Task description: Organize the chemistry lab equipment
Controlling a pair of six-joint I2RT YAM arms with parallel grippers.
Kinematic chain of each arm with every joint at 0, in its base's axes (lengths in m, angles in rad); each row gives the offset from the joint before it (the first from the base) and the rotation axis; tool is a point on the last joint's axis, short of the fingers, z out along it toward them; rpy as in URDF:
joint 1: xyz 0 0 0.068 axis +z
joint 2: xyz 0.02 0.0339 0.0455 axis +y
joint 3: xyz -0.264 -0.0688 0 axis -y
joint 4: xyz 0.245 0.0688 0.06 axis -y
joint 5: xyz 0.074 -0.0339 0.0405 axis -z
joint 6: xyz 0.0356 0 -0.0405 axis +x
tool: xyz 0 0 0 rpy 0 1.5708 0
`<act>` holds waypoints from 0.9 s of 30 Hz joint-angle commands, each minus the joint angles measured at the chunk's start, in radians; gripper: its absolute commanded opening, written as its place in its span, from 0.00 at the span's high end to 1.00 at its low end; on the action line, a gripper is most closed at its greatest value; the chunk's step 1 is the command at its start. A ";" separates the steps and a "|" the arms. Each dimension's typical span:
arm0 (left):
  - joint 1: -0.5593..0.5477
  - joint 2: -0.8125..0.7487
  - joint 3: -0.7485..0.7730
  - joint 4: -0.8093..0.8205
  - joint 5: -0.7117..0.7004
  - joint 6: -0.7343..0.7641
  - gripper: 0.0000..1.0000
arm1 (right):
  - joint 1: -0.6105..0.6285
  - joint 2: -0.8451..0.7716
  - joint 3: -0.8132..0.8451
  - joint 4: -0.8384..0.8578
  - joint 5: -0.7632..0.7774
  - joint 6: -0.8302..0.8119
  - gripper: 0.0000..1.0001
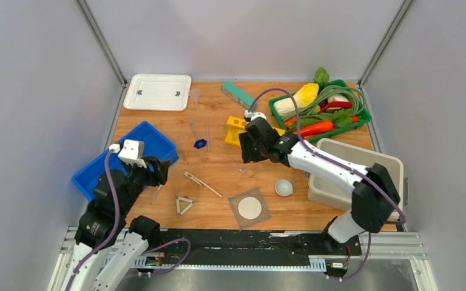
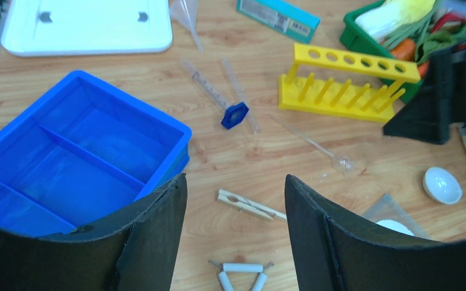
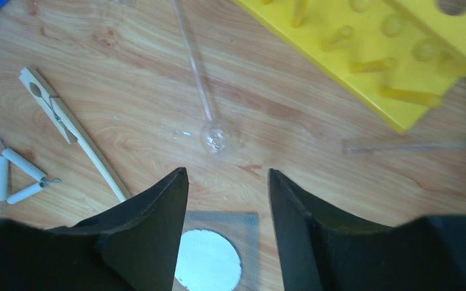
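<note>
Your right gripper hovers wide and empty over a round-bulbed glass tube, probably lining up a pick. The tube lies on the table, near the yellow rack. Your left gripper, also wide and empty, hangs beside the blue tray, with the wooden tongs lying apart from other things.

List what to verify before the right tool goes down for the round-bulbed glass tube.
1. Right tool open, nothing held: ok.
2. Bulbed glass tube lies flat on the wood, in line with the gap between its fingers: ok.
3. Gap between the bulb and the yellow rack: ok, bare wood between them.
4. Left tool open, empty, away from the tube: ok.
5. Blue tray compartments in view free: ok.
6. Tube uncracked: cannot tell, the glass is too clear.
</note>
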 commanded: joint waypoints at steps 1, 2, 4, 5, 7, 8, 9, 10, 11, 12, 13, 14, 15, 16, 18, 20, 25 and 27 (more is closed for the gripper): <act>-0.005 -0.086 -0.018 0.081 -0.029 0.032 0.32 | 0.003 0.118 0.094 0.123 -0.120 -0.076 0.49; -0.005 -0.103 -0.020 0.081 -0.037 0.032 0.32 | 0.004 0.142 0.112 0.135 -0.138 -0.086 0.52; -0.005 -0.129 -0.023 0.081 -0.064 0.035 0.32 | 0.009 0.205 0.145 0.155 -0.146 -0.103 0.56; -0.005 -0.139 -0.023 0.081 -0.077 0.037 0.32 | 0.014 0.230 0.166 0.155 -0.142 -0.111 0.56; -0.005 -0.154 -0.028 0.084 -0.098 0.038 0.32 | 0.015 0.287 0.211 0.149 -0.120 -0.125 0.57; -0.005 -0.160 -0.031 0.083 -0.101 0.040 0.32 | 0.017 0.311 0.231 0.143 -0.109 -0.132 0.57; -0.005 -0.163 -0.029 0.083 -0.104 0.040 0.32 | 0.018 0.340 0.247 0.135 -0.099 -0.139 0.57; -0.005 -0.166 -0.029 0.083 -0.104 0.040 0.33 | 0.021 0.363 0.270 0.121 -0.091 -0.146 0.57; -0.005 -0.165 -0.026 0.080 -0.104 0.041 0.33 | 0.023 0.388 0.289 0.109 -0.082 -0.151 0.58; -0.005 -0.168 -0.028 0.080 -0.104 0.040 0.33 | 0.027 0.408 0.301 0.103 -0.073 -0.162 0.58; -0.005 -0.168 -0.026 0.078 -0.107 0.040 0.33 | 0.030 0.420 0.313 0.095 -0.062 -0.169 0.59; -0.005 -0.166 -0.025 0.078 -0.107 0.041 0.33 | 0.037 0.436 0.318 0.095 -0.054 -0.174 0.59; -0.005 -0.168 -0.025 0.077 -0.110 0.040 0.33 | 0.043 0.446 0.324 0.094 -0.046 -0.180 0.59; -0.005 -0.168 -0.025 0.077 -0.112 0.041 0.34 | 0.047 0.459 0.329 0.091 -0.042 -0.185 0.59; -0.005 -0.168 -0.025 0.075 -0.115 0.040 0.34 | 0.060 0.480 0.340 0.088 -0.033 -0.194 0.60; -0.005 -0.168 -0.025 0.075 -0.115 0.041 0.34 | 0.063 0.505 0.352 0.078 -0.020 -0.200 0.61; -0.005 -0.154 -0.018 0.058 -0.132 0.044 0.34 | 0.061 0.564 0.378 0.049 0.012 -0.215 0.63; -0.005 -0.151 -0.018 0.057 -0.127 0.043 0.34 | 0.061 0.574 0.373 0.040 0.023 -0.224 0.63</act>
